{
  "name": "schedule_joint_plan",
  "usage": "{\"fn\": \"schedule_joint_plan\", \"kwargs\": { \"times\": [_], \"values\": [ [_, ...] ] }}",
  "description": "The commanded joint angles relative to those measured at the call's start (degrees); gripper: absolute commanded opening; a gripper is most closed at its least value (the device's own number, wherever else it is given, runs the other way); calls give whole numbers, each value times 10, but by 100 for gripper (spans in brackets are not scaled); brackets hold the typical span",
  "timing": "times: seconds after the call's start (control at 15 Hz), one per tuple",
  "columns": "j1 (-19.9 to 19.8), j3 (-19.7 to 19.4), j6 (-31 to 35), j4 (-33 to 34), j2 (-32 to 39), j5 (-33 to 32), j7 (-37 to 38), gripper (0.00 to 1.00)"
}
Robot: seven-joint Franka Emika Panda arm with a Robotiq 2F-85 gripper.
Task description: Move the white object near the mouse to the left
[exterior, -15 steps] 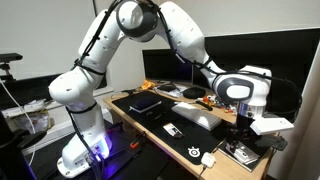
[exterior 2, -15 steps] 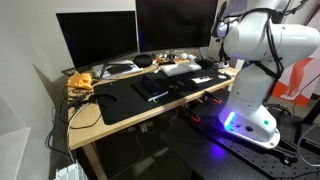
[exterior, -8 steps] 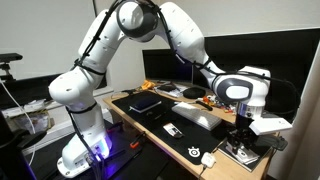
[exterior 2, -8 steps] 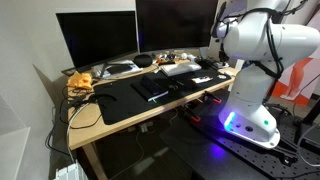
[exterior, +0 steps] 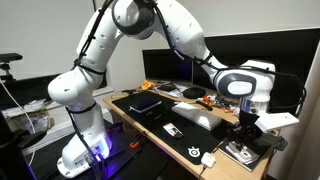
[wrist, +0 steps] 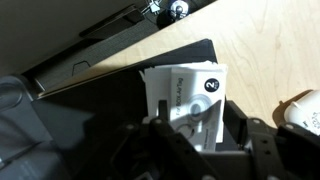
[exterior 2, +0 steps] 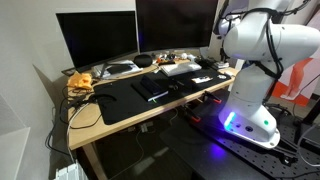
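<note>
In the wrist view the white object (wrist: 186,88), a flat rectangular piece with grey print and a dark round mark, lies on a black pad on the wooden desk (wrist: 270,50). My gripper (wrist: 199,116) is part open above it. A rounded white shape at the right edge looks like the mouse (wrist: 303,110). In an exterior view the gripper (exterior: 243,135) points down at the desk's near end over the white object (exterior: 240,152), and the mouse (exterior: 207,158) lies just beside it.
A long keyboard (exterior: 196,117), a small white card (exterior: 172,130) and a dark tablet (exterior: 146,102) lie on the mat. Two monitors (exterior 2: 100,40) stand along the back. Orange clutter (exterior 2: 80,82) sits at one desk end. The robot base (exterior 2: 250,105) stands beside the desk.
The wrist has shifted slightly up and to the right in an exterior view. Nothing on the desk has visibly moved.
</note>
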Motion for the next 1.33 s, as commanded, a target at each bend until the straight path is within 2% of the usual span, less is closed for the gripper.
{"fn": "schedule_joint_plan", "kwargs": {
  "times": [0.0, 0.2, 0.27, 0.4, 0.6, 1.27],
  "values": [
    [-26, 22, -9, -36, -61, 22, -56, 52],
    [-34, 27, -9, -46, -83, 39, -92, 54],
    [-33, 25, -8, -50, -87, 41, -100, 75],
    [-28, 18, -7, -53, -86, 38, -105, 81],
    [-22, 11, -1, -58, -75, 29, -96, 99],
    [5, 4, 8, -53, -36, 17, -48, 100]
  ]
}}
